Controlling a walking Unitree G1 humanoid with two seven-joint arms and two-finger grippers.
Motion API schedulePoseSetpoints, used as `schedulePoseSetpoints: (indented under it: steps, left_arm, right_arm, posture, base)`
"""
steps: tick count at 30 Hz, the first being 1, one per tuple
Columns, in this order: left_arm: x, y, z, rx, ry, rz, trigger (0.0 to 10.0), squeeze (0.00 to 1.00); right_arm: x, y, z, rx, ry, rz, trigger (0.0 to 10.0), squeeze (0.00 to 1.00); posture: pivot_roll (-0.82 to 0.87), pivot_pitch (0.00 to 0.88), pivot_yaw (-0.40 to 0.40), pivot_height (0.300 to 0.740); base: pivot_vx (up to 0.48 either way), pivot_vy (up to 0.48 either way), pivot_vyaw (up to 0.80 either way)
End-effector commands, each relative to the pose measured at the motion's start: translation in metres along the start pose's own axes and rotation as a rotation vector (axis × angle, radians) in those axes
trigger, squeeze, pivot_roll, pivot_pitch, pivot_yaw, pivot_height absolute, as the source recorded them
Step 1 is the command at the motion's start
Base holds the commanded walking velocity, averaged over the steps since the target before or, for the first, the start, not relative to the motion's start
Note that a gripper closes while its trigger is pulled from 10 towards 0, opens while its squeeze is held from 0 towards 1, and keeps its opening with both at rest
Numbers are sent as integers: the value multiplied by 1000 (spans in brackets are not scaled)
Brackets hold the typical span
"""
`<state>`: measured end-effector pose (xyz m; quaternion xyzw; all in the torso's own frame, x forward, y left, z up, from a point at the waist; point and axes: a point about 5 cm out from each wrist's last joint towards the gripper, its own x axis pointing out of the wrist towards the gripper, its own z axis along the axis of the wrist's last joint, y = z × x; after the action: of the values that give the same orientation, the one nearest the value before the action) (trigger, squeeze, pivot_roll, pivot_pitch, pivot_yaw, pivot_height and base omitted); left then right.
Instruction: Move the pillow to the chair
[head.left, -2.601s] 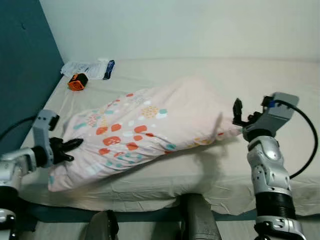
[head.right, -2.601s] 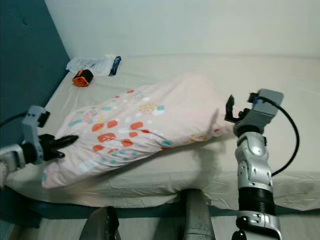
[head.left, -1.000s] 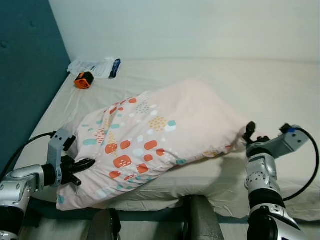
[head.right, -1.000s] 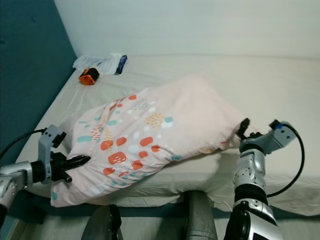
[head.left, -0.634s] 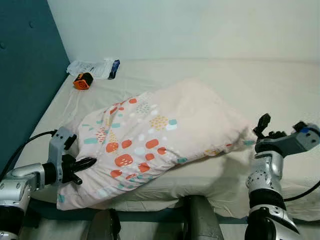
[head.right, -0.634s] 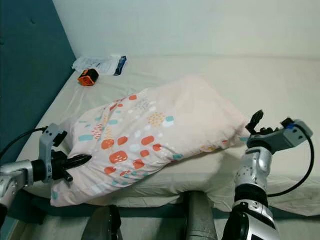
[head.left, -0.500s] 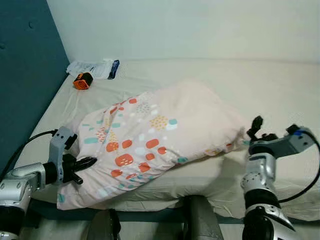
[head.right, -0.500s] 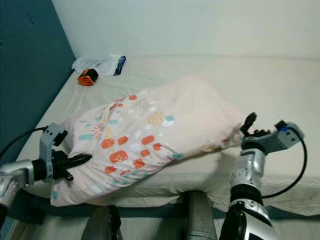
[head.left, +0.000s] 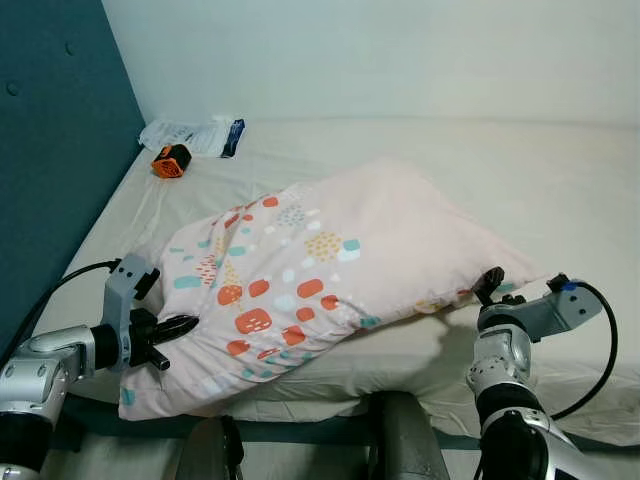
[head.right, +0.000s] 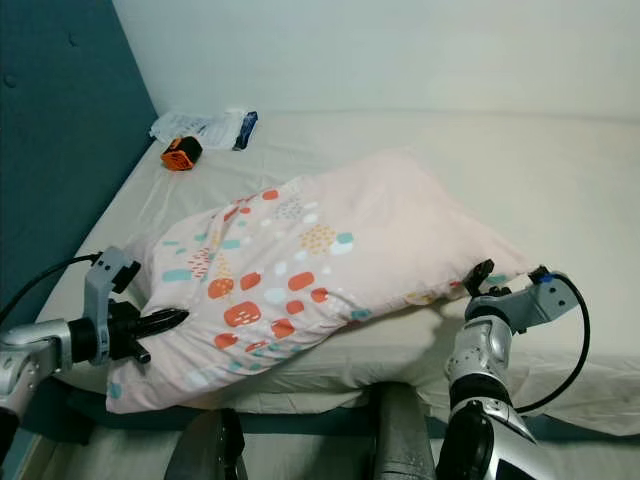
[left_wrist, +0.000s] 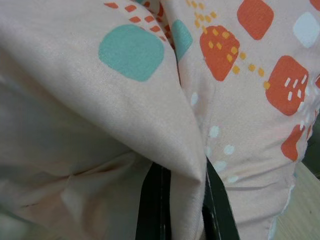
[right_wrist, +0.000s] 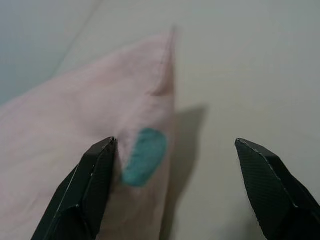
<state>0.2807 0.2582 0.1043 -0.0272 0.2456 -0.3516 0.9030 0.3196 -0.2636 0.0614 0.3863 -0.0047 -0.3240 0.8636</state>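
— What is being altered at the near right corner of the pillow (head.left: 330, 270)?

— The right pincer (right_wrist: 177, 192), spread wide, is being brought back down to that corner after being lifted clear.

— And the far end?

— Fabric is being kept pinched in the left pincer (head.left: 172, 328) by the bed's (head.left: 560, 180) front edge. A two-ended lift is probably being prepared; no chair is being seen.

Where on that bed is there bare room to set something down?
The far right of the mattress, between pillow and wall, is bare. The far left corner is crowded with an orange gadget and plastic packets; the pillow fills the near left.
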Motion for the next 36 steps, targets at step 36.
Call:
schedulePoseSetpoints:
  steps: [36]
  left_arm:
    - [19,-26,7,20,-25,-91,0,0]
  right_arm:
    - [-25,108,-58,-309,304,539,10000,0]
  posture:
    - [119,116,-5,549]
  base:
    - [0,0,0]
